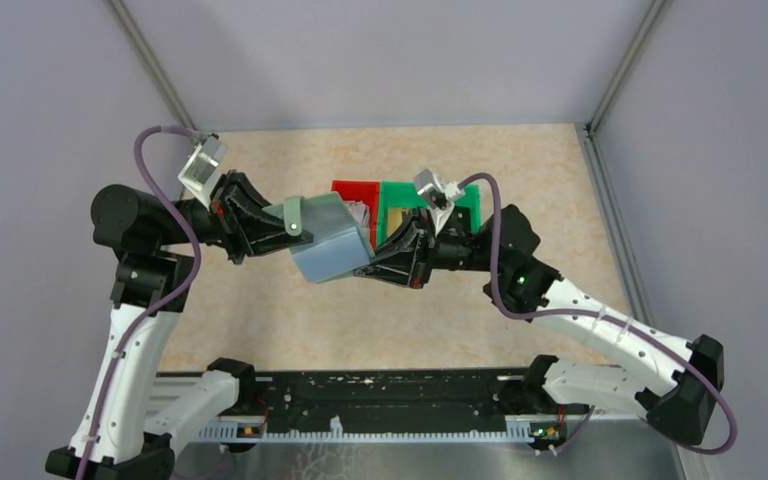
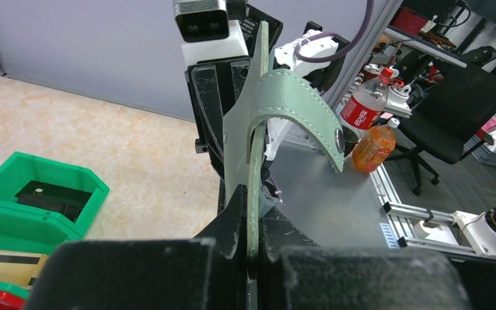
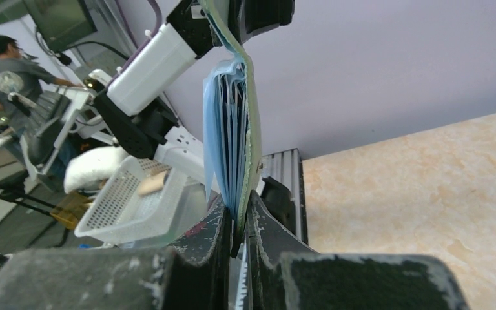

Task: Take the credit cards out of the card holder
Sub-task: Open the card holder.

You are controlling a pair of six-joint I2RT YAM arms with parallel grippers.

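Top: one card holder (image 1: 332,240) held above the desk (image 1: 260,310) between my left fingers (image 1: 260,215) and right fingers (image 1: 392,255); one red bin (image 1: 355,190), one green bin (image 1: 430,200) behind | Left wrist: left fingers (image 2: 232,219) clamped on holder (image 2: 239,135) edge; two bottles (image 2: 360,110), labels unreadable | Right wrist: right fingers (image 3: 216,226) pinch holder (image 3: 253,129); credit cards (image 3: 236,123) inside, count unclear.
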